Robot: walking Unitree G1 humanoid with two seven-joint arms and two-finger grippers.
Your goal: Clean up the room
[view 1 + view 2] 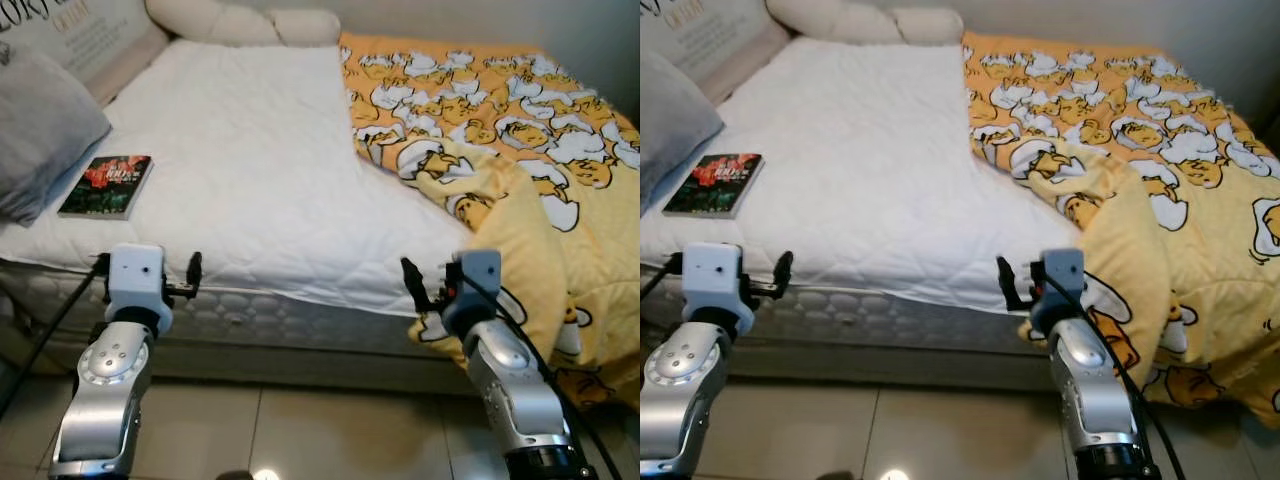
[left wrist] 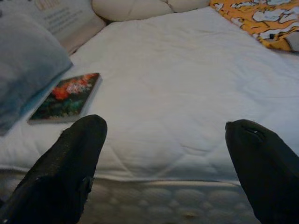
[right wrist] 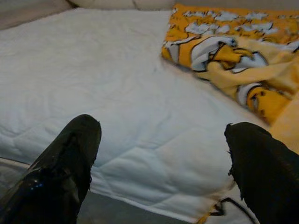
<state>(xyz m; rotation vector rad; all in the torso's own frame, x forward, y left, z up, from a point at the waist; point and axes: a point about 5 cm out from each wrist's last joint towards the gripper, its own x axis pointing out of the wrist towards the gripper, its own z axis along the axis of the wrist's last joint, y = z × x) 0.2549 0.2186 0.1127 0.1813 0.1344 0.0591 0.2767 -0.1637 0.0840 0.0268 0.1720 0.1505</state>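
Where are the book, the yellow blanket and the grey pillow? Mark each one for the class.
book [image 1: 106, 186], left eye view, middle of its cover.
blanket [image 1: 500, 110], left eye view, flat patterned part on the bed.
pillow [image 1: 40, 130], left eye view, middle of its grey face.

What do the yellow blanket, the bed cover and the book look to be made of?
Blanket: soft fleece-like fabric, matte, judging by its thick rounded folds; printed cartoon pattern. Bed cover: white quilted textile, stitched lines and puffed panels showing. Book: paperback, seemingly a slightly glossy card cover with thin paper page edges.
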